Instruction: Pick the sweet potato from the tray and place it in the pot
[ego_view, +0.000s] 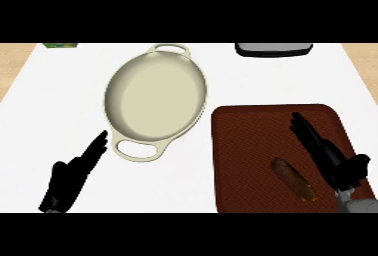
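White counter (59, 105), perhaps wood (13, 57) beyond; left robot hand (70, 180) and right robot hand (328, 152), fingers straight, empty.

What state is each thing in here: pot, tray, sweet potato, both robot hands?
pot: upright on the counter, empty.
sweet potato: lying on the tray, not grasped.
tray: flat on the counter, holding only the sweet potato.
right robot hand: open, fingers straight, over the tray, right of the sweet potato.
left robot hand: open, resting at lower left, holding nothing.
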